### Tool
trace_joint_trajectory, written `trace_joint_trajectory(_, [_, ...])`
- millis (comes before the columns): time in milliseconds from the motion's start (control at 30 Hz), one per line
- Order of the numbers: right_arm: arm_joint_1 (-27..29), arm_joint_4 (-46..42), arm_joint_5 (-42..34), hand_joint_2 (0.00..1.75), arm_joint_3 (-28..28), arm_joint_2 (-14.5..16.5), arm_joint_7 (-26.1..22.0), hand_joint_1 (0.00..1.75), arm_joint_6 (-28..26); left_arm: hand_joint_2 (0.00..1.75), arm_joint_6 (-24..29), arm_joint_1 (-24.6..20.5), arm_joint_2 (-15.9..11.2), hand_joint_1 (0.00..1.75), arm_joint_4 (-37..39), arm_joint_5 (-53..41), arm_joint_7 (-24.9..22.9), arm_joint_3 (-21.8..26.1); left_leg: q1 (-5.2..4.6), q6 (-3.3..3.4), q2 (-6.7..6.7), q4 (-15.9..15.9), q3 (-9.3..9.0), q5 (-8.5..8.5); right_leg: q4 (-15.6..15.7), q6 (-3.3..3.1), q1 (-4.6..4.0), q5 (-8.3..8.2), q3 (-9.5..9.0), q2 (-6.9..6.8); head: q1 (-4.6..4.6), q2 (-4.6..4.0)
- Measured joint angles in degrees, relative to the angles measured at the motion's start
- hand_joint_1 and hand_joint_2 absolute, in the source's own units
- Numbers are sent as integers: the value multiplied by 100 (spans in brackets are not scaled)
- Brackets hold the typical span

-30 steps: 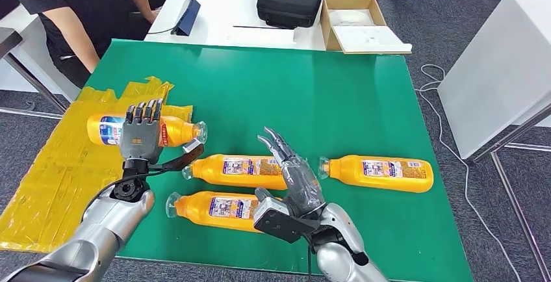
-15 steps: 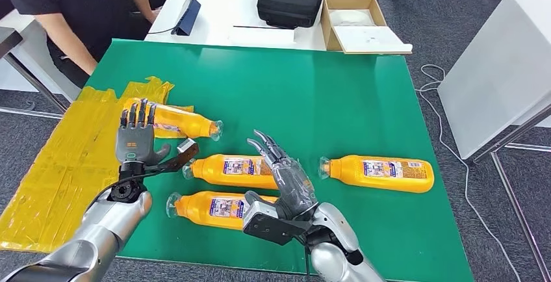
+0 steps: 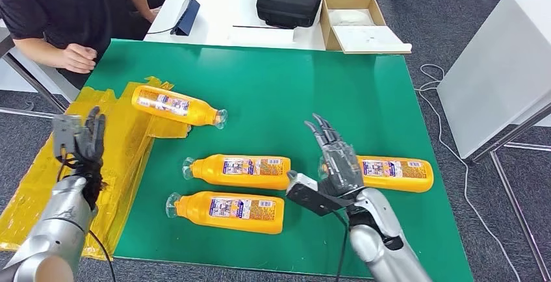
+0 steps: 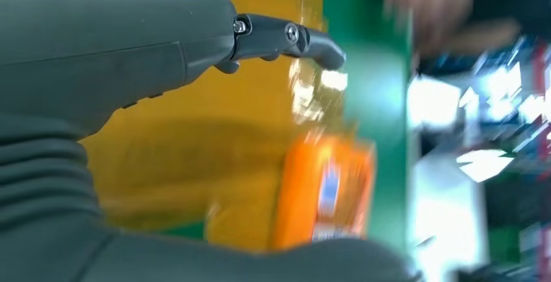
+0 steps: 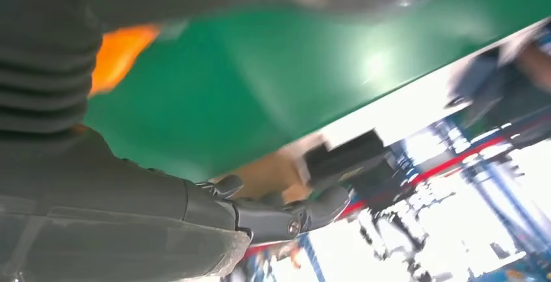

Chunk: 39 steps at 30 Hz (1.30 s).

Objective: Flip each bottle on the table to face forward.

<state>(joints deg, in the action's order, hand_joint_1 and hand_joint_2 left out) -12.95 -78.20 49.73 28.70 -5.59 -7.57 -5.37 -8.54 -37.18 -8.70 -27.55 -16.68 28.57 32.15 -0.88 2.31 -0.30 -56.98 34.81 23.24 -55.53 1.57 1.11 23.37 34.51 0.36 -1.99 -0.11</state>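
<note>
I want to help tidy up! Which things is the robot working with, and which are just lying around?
For the job:
four orange bottles
green table

Just lying about:
yellow plastic sheet
black case
cardboard box
white table

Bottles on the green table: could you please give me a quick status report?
Left hand open, off over the yellow sheet. Right hand open, above the right-most bottle. Four bottles lying flat, labels up, none held. Nothing in the way.
</note>
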Motion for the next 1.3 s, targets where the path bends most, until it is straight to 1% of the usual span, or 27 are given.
trace_joint_trajectory(100, [15,0,44,175,-305,-139,-60,0,24,0,-151,43,-120,0,-135,322,44,356,0,0,-6,0,1,0,1,0,0,1,1,-2,-1,0])
trace_joint_trajectory(200, [34,0,67,175,-480,-235,-12,0,31,0,-252,209,-164,0,-351,804,137,448,1,-1,-5,2,4,2,0,-1,1,2,-1,-2,-1,0])
trace_joint_trajectory(333, [214,-1,230,175,-639,-317,162,0,-75,0,-439,724,-318,0,-886,1559,154,419,4,-3,8,3,4,4,1,-2,1,2,4,10,1,0])
trace_joint_trajectory(433, [409,-20,381,175,-630,-329,280,0,-194,0,-471,1074,-440,0,-1243,1803,142,375,6,-4,0,2,9,5,3,-3,0,4,21,10,-2,0])
trace_joint_trajectory(500, [525,-95,481,175,-616,-326,349,0,-237,0,-419,1283,-475,0,-1518,1916,129,332,6,-5,-9,3,10,6,4,-4,-1,5,26,4,-1,0])
trace_joint_trajectory(633, [794,-359,688,175,-636,-366,463,0,-183,0,-249,1746,-428,0,-2269,2029,-51,208,4,-6,-5,2,11,6,5,-5,-2,5,34,2,-1,0])
trace_joint_trajectory(700, [914,-506,736,175,-708,-412,465,0,-97,0,-125,1872,-359,0,-2591,2009,-146,108,2,-6,-16,2,14,6,5,-4,-1,5,32,-6,1,0])
trace_joint_trajectory(833, [1056,-704,781,175,-853,-460,424,0,2,0,4,1992,-279,0,-2979,1994,-212,-46,-2,-5,-20,2,15,6,5,1,-1,1,25,-9,0,0])
trace_joint_trajectory(1000, [1125,-794,809,175,-913,-469,414,0,31,0,38,2031,-242,0,-3163,2012,-217,-136,-2,-3,-15,2,11,4,6,2,-1,-1,27,-8,-1,0])
trace_joint_trajectory(1067, [1154,-825,877,175,-955,-499,471,0,128,0,28,2031,-234,0,-3187,2013,-217,-176,-2,-3,-18,1,8,4,6,2,0,-1,28,-9,-2,0])
trace_joint_trajectory(1167, [1254,-883,1014,175,-1105,-695,667,0,392,0,18,1997,-233,0,-3176,2030,-211,-303,-4,-3,-25,0,10,4,7,2,0,0,26,-14,-2,0])
trace_joint_trajectory(1300, [1342,-880,1016,175,-1533,-1132,747,0,702,0,46,1892,-239,0,-3050,2195,-139,-549,-13,0,-26,0,15,2,6,7,0,-3,24,-15,-2,0])
